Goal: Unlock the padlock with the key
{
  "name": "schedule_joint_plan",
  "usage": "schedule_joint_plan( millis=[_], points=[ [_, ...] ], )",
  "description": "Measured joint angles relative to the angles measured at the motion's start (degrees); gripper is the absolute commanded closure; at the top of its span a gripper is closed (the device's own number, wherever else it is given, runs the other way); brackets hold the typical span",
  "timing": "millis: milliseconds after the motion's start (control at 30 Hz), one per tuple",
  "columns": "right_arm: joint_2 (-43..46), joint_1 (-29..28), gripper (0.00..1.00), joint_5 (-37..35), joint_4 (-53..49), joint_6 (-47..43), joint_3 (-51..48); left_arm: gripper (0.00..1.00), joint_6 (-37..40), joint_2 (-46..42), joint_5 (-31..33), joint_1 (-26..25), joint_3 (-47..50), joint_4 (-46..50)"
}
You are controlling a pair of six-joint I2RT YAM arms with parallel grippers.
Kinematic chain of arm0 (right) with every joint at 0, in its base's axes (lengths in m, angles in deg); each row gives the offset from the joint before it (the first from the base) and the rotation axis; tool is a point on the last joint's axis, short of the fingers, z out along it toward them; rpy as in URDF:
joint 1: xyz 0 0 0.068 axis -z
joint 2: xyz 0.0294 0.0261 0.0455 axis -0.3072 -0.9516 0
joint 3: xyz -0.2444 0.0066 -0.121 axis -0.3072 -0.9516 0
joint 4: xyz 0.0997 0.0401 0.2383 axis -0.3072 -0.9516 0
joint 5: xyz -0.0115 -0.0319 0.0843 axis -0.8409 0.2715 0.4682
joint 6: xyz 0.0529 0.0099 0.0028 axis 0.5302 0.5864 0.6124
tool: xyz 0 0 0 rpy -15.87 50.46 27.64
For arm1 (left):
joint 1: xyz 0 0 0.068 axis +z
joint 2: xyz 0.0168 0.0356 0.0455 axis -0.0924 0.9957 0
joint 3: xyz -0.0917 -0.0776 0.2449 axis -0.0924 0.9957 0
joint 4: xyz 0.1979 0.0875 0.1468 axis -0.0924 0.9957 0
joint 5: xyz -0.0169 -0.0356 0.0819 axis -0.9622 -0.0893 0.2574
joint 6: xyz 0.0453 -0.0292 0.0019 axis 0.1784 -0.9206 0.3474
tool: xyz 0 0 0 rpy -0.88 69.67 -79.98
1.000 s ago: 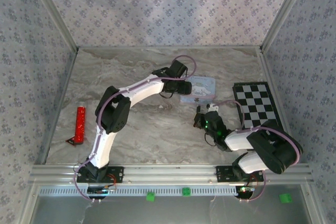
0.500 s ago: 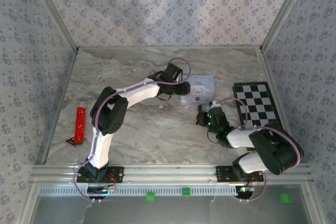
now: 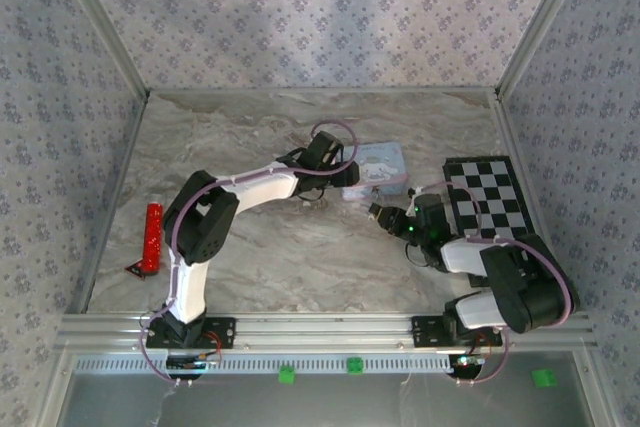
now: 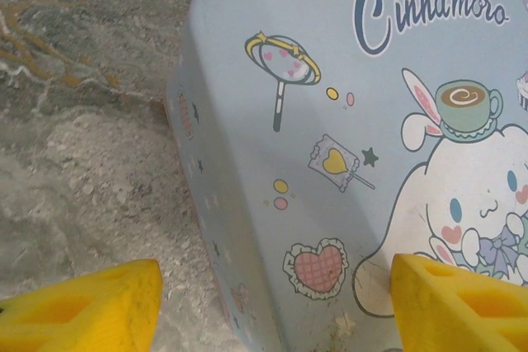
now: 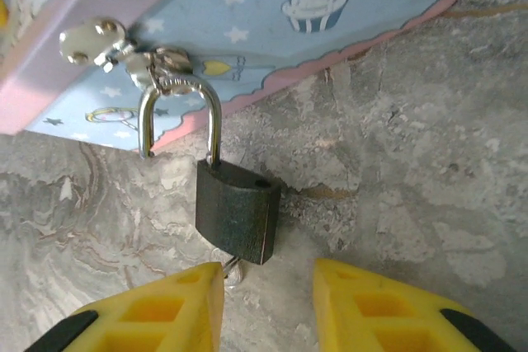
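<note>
We judged the unlocking all but done. The padlock (image 5: pixel 235 212) hung from the hasp (image 5: pixel 124 51) of the Cinnamoroll tin (image 5: pixel 247 6), its shackle apparently sprung, one leg clear of the dark body. The key (image 5: pixel 233 271) stuck out at the body's 6 o'clock. Our right gripper (image 5: pixel 264 302) sat just below, jaws parted, grasping nothing. Our left gripper (image 4: pixel 272 294) stood released too, straddling the tin's corner. From above, the tin lay at 2 o'clock from the middle of the marble table (image 3: pixel 250 257). Only unhooking the lock seemed left.
</note>
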Motion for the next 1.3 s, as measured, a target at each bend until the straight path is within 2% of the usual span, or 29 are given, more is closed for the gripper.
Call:
schedule_joint_plan(
  millis=[200, 433, 667, 933, 1300],
  points=[
    [1.8, 4.9, 0.49, 6.0, -0.4, -1.4, 0.5, 0.28, -2.0, -1.8, 1.7, -0.9, 2.7, -1.1],
    [-1.1, 5.8, 0.49, 9.0, -0.5, -1.9, 2.8, 0.28, -3.5, -2.6, 3.0, -1.6, 3.8, -1.5],
    [-5.3, 2.8, 0.51, 8.2, 1.7, -2.4, 3.4, 0.29, -3.6, -2.6, 3.8, -1.9, 3.9, -1.5],
    [-11.0, 1.1, 0.58, 7.8, 5.2, -4.7, 6.6, 0.29, -3.5, -2.7, 3.9, -1.9, 3.9, -1.4],
    [-12.1, -1.8, 0.65, 2.8, 4.1, -8.2, 8.0, 0.29, -3.4, -3.0, 4.1, -1.9, 4.1, -1.1]
  ],
)
